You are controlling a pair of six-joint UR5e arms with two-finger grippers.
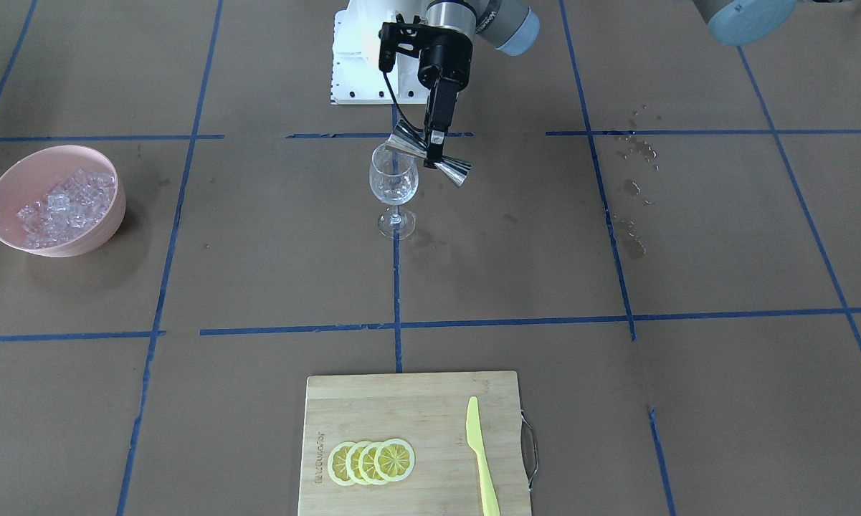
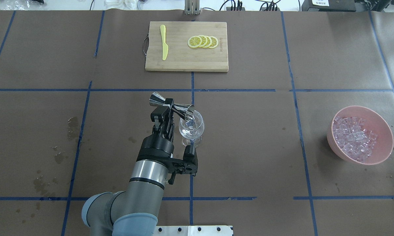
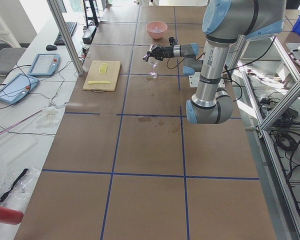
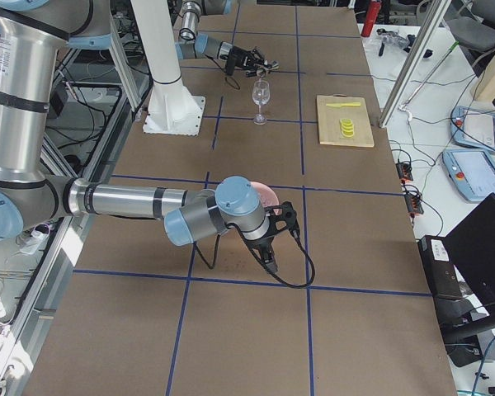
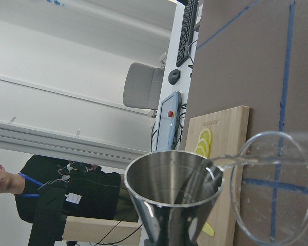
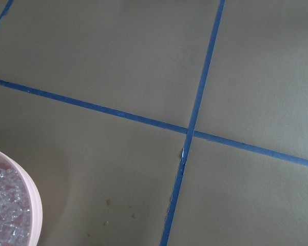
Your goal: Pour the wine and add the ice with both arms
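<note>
I see my left gripper (image 2: pixel 168 107) pinching the steel jigger (image 2: pixel 183 110) mid-frame, tipped over the wine glass (image 2: pixel 192 128); right gripper (image 4: pixel 269 257), beside the pink bowl (image 4: pixel 266 195): empty, but cannot tell whether it is open.

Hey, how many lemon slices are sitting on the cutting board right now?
4 lemon slices, all in one overlapping row on the wooden cutting board, right of the yellow knife in the overhead view. Another slice fully under these could be hidden.
</note>
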